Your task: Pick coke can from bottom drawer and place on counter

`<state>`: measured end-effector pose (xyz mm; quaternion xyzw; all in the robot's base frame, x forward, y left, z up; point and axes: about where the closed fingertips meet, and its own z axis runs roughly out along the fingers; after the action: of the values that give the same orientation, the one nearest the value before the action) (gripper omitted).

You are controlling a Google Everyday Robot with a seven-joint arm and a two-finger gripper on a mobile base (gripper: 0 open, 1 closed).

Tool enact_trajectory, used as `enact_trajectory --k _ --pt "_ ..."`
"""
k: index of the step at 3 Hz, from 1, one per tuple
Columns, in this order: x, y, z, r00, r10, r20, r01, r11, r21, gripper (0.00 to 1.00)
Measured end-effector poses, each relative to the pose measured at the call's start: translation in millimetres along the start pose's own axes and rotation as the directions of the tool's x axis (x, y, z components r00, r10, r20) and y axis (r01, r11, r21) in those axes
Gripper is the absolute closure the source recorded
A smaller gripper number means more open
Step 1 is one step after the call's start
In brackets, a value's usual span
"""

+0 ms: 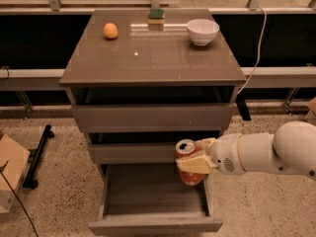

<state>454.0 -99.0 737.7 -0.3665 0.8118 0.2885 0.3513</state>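
Observation:
The red coke can (187, 176) with its silver top stands upright in my gripper (195, 157), held over the right side of the open bottom drawer (153, 201). The gripper's cream fingers (196, 164) are shut around the can's upper half, and the white arm comes in from the right. The drawer is pulled out and its tray shows nothing else inside. The counter (153, 53) is the glossy grey-brown top of the cabinet, above and behind the can.
On the counter sit an orange fruit (110, 30) at the back left, a green-and-yellow sponge (156, 16) at the back middle and a white bowl (202, 31) at the back right. The two upper drawers (153, 117) are partly open. A cardboard box (10, 179) stands on the floor left.

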Motion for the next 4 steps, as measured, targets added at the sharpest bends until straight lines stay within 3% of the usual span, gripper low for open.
enact_trajectory --k 1,2,3,4 --pt "-39 9 -15 0.994 -0.106 0.024 0.106 0.9944 0.006 1.0" --pt "-51 10 -19 0.99 -0.136 0.032 0.136 0.9907 0.009 1.0" --pt "-42 10 -15 0.995 -0.091 0.036 0.089 0.9954 0.036 1.0" --pt "-53 2 -10 0.991 -0.088 0.104 0.08 0.9937 0.078 1.0"
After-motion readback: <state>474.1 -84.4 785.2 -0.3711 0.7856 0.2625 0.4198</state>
